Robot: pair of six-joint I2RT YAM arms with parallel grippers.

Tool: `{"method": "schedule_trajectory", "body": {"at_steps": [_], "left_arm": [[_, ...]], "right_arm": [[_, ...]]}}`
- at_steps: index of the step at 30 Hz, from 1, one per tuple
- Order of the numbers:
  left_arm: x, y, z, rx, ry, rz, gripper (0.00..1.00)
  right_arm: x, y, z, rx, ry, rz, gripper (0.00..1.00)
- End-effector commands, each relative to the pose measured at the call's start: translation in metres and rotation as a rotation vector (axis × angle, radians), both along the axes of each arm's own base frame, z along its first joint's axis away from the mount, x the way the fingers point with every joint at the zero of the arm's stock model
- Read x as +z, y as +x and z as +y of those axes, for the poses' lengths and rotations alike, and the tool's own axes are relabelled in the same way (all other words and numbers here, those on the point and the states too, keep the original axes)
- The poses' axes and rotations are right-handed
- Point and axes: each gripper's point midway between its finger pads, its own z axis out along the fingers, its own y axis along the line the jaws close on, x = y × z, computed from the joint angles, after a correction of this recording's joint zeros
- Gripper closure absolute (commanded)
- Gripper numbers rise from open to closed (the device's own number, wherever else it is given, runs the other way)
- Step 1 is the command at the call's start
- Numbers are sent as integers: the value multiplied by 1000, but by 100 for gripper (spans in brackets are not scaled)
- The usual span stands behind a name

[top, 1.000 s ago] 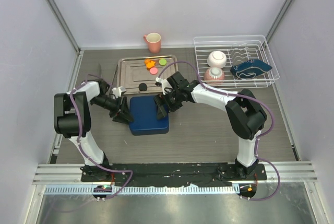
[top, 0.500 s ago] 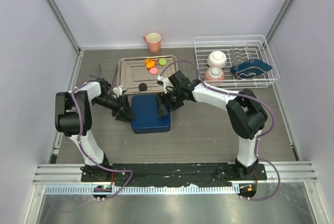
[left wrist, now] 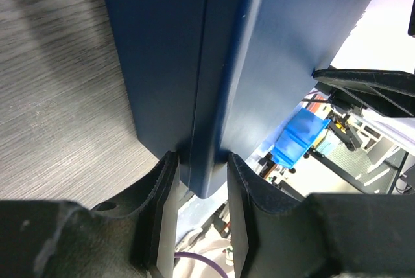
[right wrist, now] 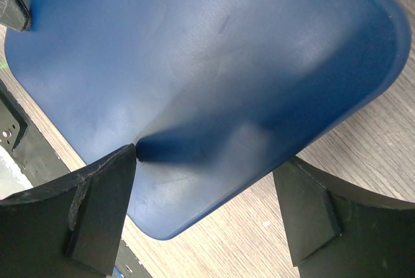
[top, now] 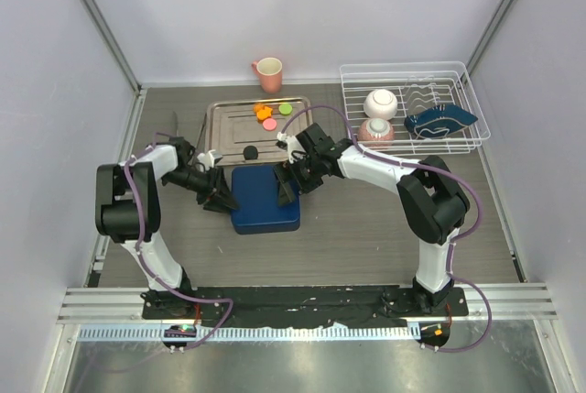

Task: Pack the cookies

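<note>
Box (top: 265, 199): I read it as a dark blue lidded container, flat on the bench (top: 366, 228) between both arms, nearest of the task's things.
Left tool (left wrist: 198, 171): narrowly parted fingers pinch the lid's left edge; the wrist view shows the rim held between them.
Right tool (right wrist: 207, 181): fingers spread wide; one presses the lid's right part, the other stands off it. I judge it bracing, not gripping.
Key relation: lid lies between the two tools, left tool at its left edge, right tool at its right; both equally near.
Tray (top: 220, 118): metal, just beyond the box.
Cookies (top: 266, 115): orange, pink and green rounds on the tray's far part; one dark round (top: 249, 151) nearer the box.
Stage: cookies lie outside the box; lid down.
</note>
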Motion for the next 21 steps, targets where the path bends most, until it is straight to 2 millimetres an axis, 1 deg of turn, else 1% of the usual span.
{"method": "schedule_trajectory", "body": {"at_steps": [1,4,10,15,18,21], "left_arm": [[-16,32,8,-34,98,-199,65],[-8,36,7,-34,98,-236,53],[10,45,5,-31,80,-284,44],[22,45,5,-33,77,-317,34],[30,44,5,-33,81,-341,33],[38,44,5,-34,81,-367,32]], "right_arm": [[25,-13,20,65,87,-32,13],[26,-14,18,65,81,-42,13],[38,-14,13,64,82,-87,12],[52,-12,6,59,82,-139,9],[63,-8,1,46,78,-183,7],[69,2,-9,13,58,-216,7]]}}
